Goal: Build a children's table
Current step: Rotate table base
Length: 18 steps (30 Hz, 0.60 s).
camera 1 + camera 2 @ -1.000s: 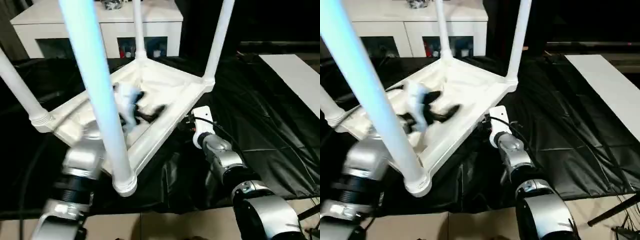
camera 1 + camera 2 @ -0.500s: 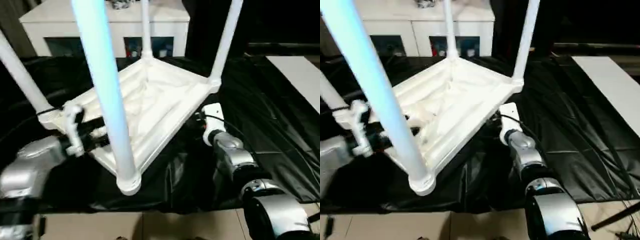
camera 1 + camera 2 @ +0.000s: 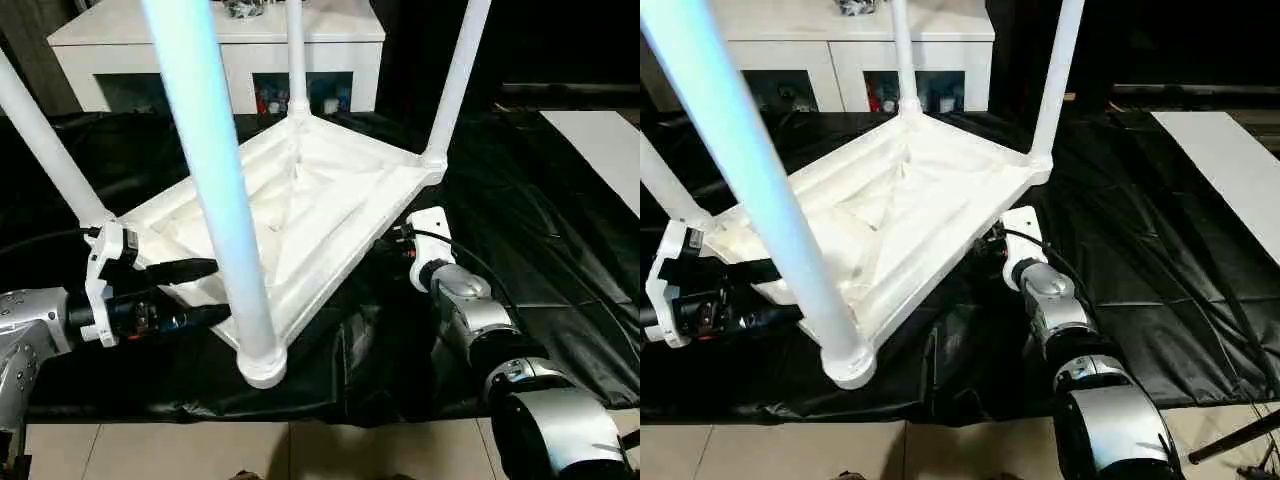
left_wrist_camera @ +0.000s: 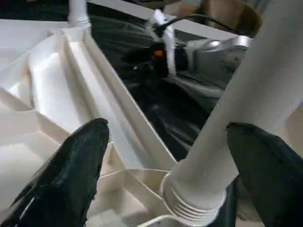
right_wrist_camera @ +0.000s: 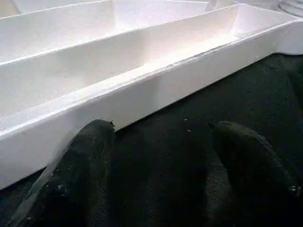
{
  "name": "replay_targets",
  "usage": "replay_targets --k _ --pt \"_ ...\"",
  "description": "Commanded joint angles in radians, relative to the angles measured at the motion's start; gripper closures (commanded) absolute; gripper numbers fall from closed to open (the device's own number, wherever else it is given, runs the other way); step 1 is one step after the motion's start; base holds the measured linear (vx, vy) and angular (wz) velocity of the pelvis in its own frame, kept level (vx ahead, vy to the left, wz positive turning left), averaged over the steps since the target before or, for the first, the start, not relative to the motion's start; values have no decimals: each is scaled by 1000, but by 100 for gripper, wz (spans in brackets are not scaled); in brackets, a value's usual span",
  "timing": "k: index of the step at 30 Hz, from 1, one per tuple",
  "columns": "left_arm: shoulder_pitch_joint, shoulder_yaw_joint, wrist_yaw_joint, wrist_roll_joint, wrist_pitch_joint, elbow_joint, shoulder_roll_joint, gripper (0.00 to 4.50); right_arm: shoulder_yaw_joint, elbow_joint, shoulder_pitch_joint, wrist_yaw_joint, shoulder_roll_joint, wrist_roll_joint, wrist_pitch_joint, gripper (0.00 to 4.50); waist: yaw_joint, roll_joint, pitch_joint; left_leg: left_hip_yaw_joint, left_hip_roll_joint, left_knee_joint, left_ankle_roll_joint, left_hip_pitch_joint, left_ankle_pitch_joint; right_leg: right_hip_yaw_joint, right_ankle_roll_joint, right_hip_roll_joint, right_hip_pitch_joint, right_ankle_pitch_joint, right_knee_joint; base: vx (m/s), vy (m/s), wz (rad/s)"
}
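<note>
The children's table (image 3: 330,205) lies upside down on black sheeting, ribbed underside up, with all of its white legs standing in the corner sockets. The nearest leg (image 3: 212,190) rises right before the camera. My left gripper (image 3: 205,292) is open at the table's near left edge, its black fingers (image 4: 71,179) pointing at that leg's socket (image 4: 194,198), which sits between them untouched. My right gripper (image 5: 165,156) is open too, low on the sheeting against the table's right rim (image 5: 142,90), with nothing held. In the head view it is just outside that rim (image 3: 400,240).
A white cabinet (image 3: 220,45) with glass doors stands behind the table. Black sheeting (image 3: 540,230) covers the floor around it, with a white board (image 3: 600,150) at the far right and bare tiles (image 3: 150,450) along the front. A cable runs along my right wrist (image 3: 470,270).
My left gripper has drawn back from over the table's underside to its near left edge by the nearest leg. The right arm has stayed put. The camera has shifted a little.
</note>
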Motion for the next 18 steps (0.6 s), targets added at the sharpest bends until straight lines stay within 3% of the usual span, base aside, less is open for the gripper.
replay_targets --k 1,7,8,9,13,18 --pt "-9 -32 -13 -36 22 -86 -1 3 6 14 -30 1 13 -4 -12 77 0 17 -65 -22 47 -90 -44 23 -403 42 -212 -45 35 -360 -70 0 0 0" --pt "-36 -76 12 -58 36 -146 -60 3 21 14 -33 9 43 -10 -13 77 -3 13 -66 -20 43 -88 -39 16 -377 43 -213 -43 41 -333 -66 0 0 0" --pt "-27 -93 9 -42 29 -150 -58 3 27 15 -33 9 49 -15 -15 77 -8 15 -66 -21 42 -88 -38 14 -376 42 -210 -44 43 -342 -66 0 0 0" --pt "-25 -97 8 -37 26 -150 -57 3 28 15 -33 9 50 -17 -15 77 -14 12 -65 -21 42 -87 -36 13 -381 42 -205 -45 43 -359 -68 0 0 0" --pt "-18 -103 14 -38 32 -158 -61 3 30 15 -33 10 55 -18 -16 77 -20 14 -66 -20 41 -84 -33 17 -374 43 -201 -44 40 -380 -73 0 0 0" --pt "-57 -129 111 -35 34 -181 -159 3 34 3 -33 43 102 -5 -29 77 -26 5 -66 -22 42 -85 -32 14 -380 43 -200 -43 42 -376 -73 0 0 0"
